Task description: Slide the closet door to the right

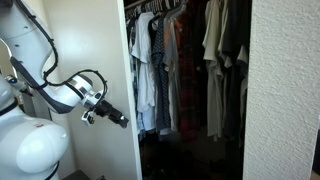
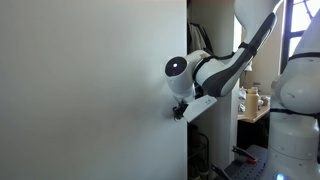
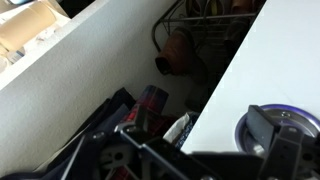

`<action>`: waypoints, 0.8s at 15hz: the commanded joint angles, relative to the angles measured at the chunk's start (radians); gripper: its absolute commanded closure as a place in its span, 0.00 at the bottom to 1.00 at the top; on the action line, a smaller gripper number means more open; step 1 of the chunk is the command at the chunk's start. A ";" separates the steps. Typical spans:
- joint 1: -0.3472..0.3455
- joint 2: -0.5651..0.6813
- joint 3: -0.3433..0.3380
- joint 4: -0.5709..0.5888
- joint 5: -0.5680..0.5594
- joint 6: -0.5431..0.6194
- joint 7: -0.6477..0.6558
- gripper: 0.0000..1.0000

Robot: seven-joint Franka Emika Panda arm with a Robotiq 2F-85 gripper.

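Observation:
The closet door [image 1: 100,90] is a tall plain white panel; in both exterior views it covers the left side [image 2: 90,90]. My gripper [image 1: 119,119] is pressed against the door close to its right edge [image 2: 180,110]. In the wrist view the door [image 3: 250,70] fills the right side, with the round silver recessed pull [image 3: 290,125] on it. My gripper [image 3: 195,140] is open, and one finger sits in the pull. The other finger is off the door's edge, over the closet interior.
The open part of the closet holds hanging shirts [image 1: 180,60] and dark clutter on the floor [image 3: 150,105]. A rough-textured white wall [image 1: 285,90] bounds the opening on the right. The robot's base [image 2: 295,120] and a desk with items [image 2: 255,100] stand beyond the door.

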 commanded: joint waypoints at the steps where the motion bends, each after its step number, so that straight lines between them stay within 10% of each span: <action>1: 0.005 -0.027 -0.031 0.004 0.044 -0.081 -0.073 0.00; 12: 0.000 -0.074 -0.084 0.010 0.099 -0.274 -0.166 0.00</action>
